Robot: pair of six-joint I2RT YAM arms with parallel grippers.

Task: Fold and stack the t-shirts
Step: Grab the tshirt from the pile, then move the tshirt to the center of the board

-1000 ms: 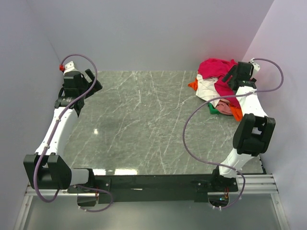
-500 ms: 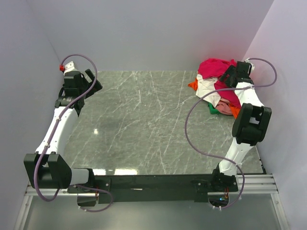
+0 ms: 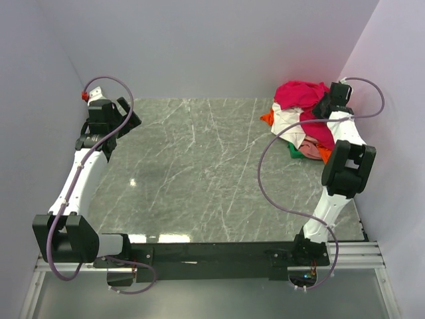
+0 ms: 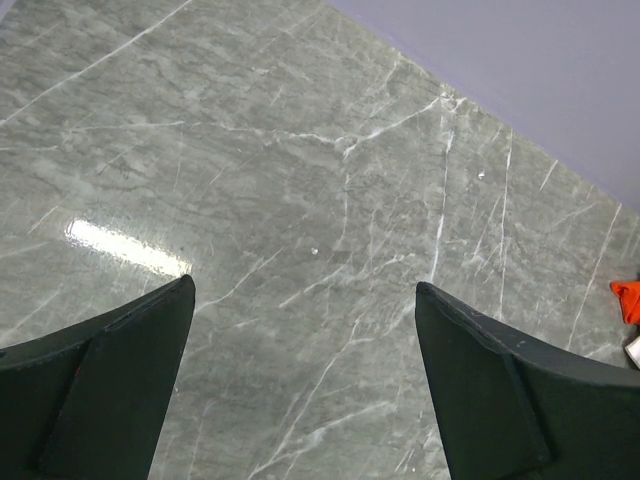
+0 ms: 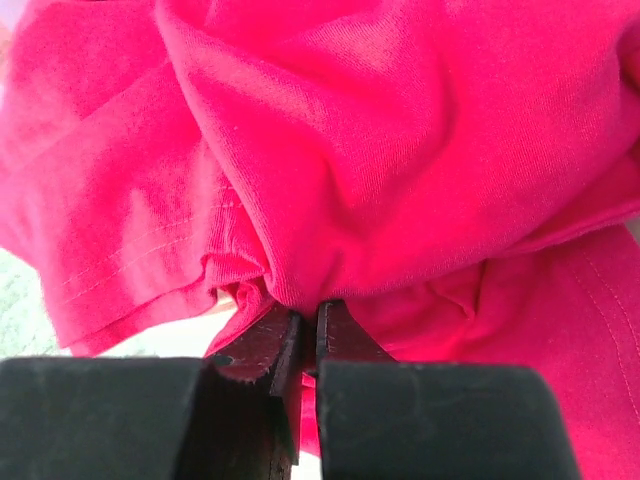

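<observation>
One soft fold of the light crimson t-shirt [image 5: 400, 150] is clamped in the right gripper [image 5: 308, 318]; sagging below it is expected.

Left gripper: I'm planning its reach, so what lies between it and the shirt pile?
Only bare marble table between the left gripper and the t-shirts, per the top external view.

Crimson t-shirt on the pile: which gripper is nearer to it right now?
Right. The right gripper is shut on a fold of the crimson t-shirt at the far-right corner. The left gripper hangs open above the table at the far left, well away from it.
</observation>
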